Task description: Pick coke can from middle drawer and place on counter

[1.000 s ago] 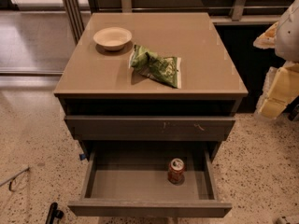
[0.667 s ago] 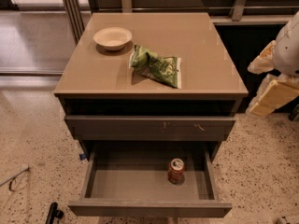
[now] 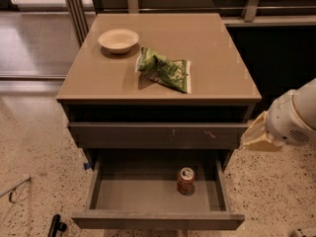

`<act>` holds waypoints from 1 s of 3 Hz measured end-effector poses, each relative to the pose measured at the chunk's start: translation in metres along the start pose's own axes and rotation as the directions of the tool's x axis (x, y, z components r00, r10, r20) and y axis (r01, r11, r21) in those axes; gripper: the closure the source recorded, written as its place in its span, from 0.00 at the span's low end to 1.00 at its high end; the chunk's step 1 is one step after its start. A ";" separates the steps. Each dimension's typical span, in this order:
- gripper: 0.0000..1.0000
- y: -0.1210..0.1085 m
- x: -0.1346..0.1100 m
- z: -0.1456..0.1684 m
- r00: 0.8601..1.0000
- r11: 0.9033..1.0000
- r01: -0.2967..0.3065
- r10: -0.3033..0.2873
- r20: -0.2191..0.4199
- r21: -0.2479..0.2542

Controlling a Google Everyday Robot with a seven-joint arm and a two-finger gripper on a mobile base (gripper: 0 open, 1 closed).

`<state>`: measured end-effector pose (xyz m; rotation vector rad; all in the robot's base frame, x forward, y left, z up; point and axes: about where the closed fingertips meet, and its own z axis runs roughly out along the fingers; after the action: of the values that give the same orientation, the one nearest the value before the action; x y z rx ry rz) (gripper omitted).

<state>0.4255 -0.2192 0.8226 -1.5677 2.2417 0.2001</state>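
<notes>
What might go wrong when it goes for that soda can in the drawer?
The coke can stands upright in the middle drawer, so a nudge may topple it. The gripper, off to that drawer's right, might clip the upper drawer front on its way in. The chip bag and bowl take up part of the counter.

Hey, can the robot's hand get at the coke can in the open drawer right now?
Probably yes. The middle drawer is pulled out and the coke can stands alone on its floor, nothing over it. The hand hangs by the cabinet's right side, above the can, with open space between.
</notes>
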 end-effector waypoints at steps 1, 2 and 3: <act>1.00 0.002 0.002 0.006 1.000 1.000 -0.011 0.011 0.005 -0.008; 1.00 0.002 0.002 0.006 1.000 1.000 -0.011 0.011 0.005 -0.008; 1.00 0.007 0.015 0.036 1.000 1.000 0.001 -0.001 0.029 -0.001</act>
<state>0.4236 -0.2175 0.7834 -1.5570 2.2193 0.2223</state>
